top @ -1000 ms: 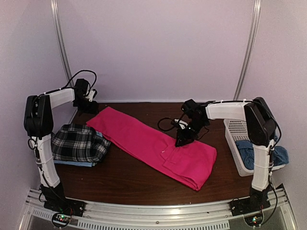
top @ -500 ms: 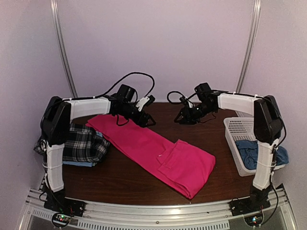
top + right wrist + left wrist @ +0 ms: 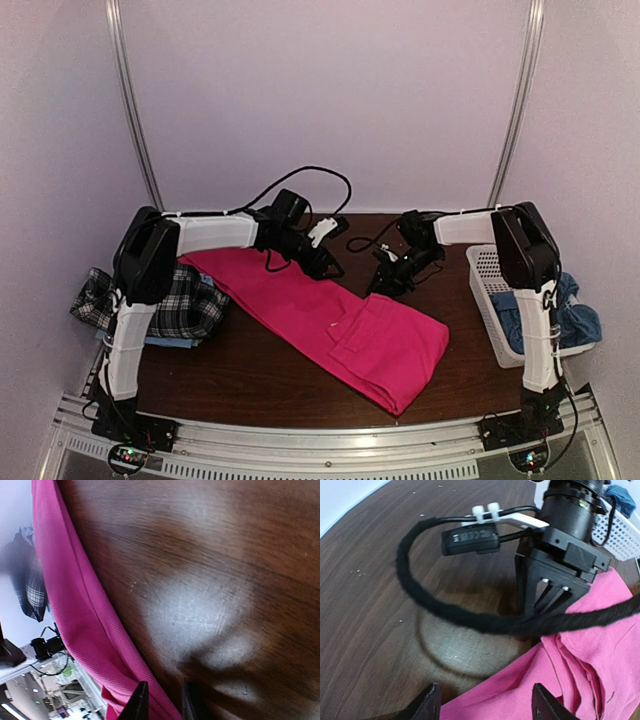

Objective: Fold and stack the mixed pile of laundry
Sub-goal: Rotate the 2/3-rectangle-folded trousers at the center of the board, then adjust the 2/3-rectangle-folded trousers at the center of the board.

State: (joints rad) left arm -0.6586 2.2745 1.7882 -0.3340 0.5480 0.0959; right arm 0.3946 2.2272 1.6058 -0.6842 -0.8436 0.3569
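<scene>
The left gripper point(image 3: 487, 706) hangs low over the far long edge of the hot-pink cloth trousers point(image 3: 330, 315). Its jaws stand well apart with nothing clamped between them, and bunched pink cloth lies just beneath the gap. The trousers stretch slantwise across the middle of the dark brown wooden table point(image 3: 250, 372), from far left to near right, with the near-right end folded over on itself. The right gripper point(image 3: 161, 702) points down at the bare wood just beside the far edge of that folded end, close to the left gripper and facing it. Its jaws are only narrowly parted, with the pink hem running up to them; whether they nip the cloth cannot be told. A thick black sleeved cable point(image 3: 420, 602) loops across the left wrist view and hides part of the right gripper's tips. A folded black-and-white plaid shirt point(image 3: 165, 300) rests at the table's left edge, just beside the trousers' far-left end. It lies on a light blue shirt point(image 3: 162, 341), of which only a strip shows. A duller blue cloth point(image 3: 545, 320) sits in the white plastic lattice basket point(image 3: 485, 268) at the right edge, spilling over its outer rim, well apart from both grippers.
</scene>
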